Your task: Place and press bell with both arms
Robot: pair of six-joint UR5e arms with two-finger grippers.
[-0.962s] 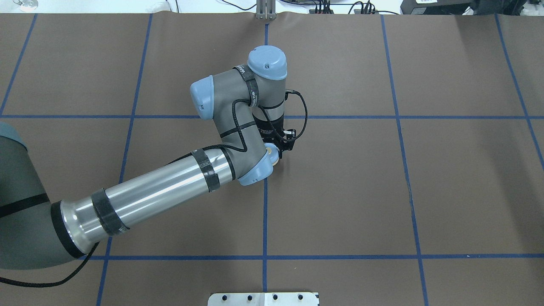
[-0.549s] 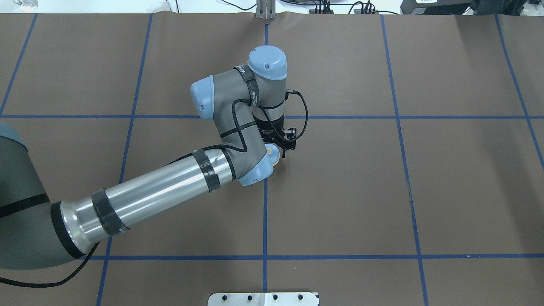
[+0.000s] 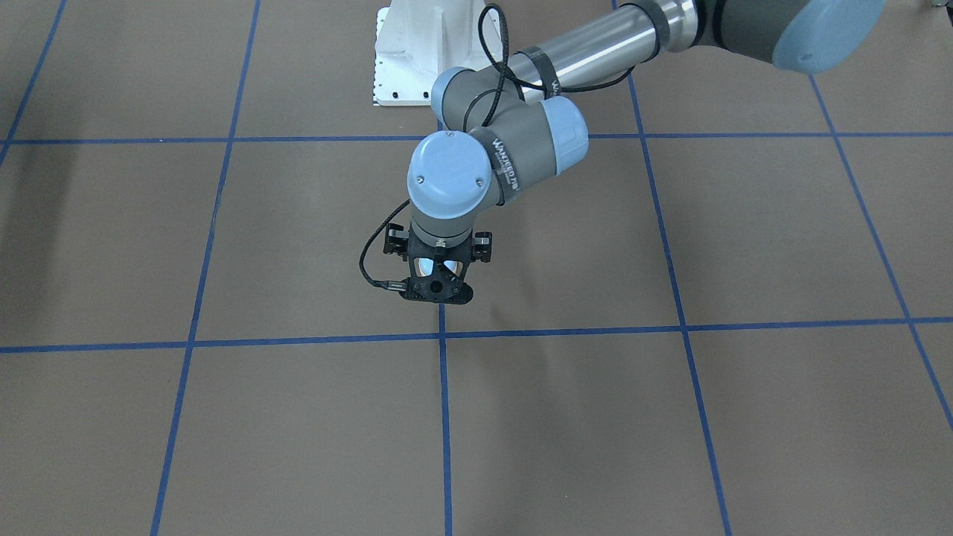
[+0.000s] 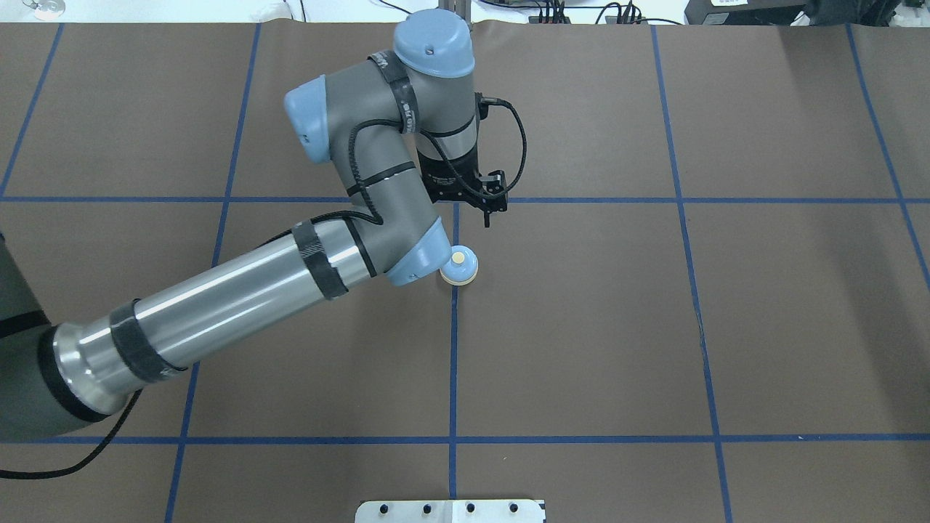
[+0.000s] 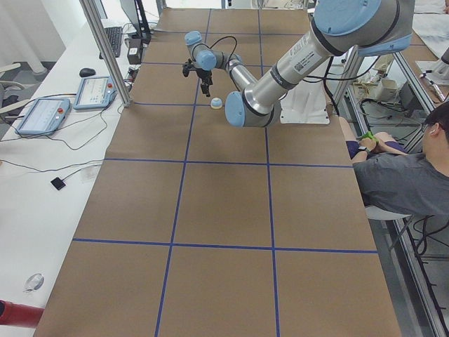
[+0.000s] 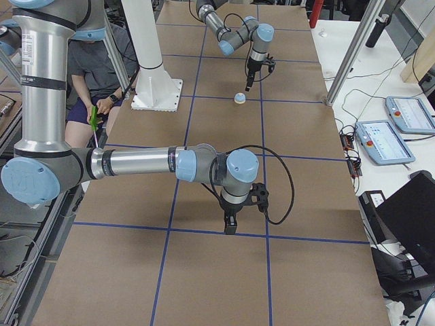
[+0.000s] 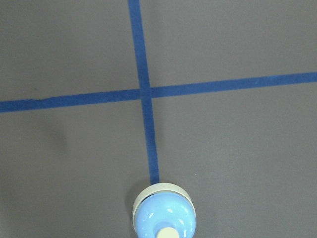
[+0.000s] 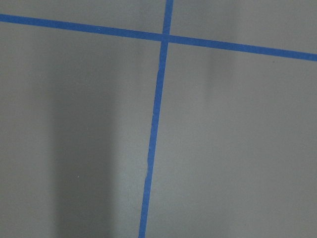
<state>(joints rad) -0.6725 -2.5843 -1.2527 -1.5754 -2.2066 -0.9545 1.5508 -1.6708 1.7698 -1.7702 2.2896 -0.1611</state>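
The light-blue bell with its cream button stands alone on the brown table, on a blue tape line. It also shows in the left wrist view, the exterior left view and the exterior right view. In the front-facing view only a sliver of the bell shows behind the gripper. My left gripper is open and empty, raised above the table just beyond the bell. My right gripper hangs low over the table far from the bell; I cannot tell whether it is open or shut.
The white pedestal stands at the robot's side of the table. Blue tape lines divide the brown mat into squares. A seated person is beside the table. Control tablets lie on the side bench.
My left gripper let go of the bell and rose, moving away from the robot. The bell stays on the tape line, now uncovered.
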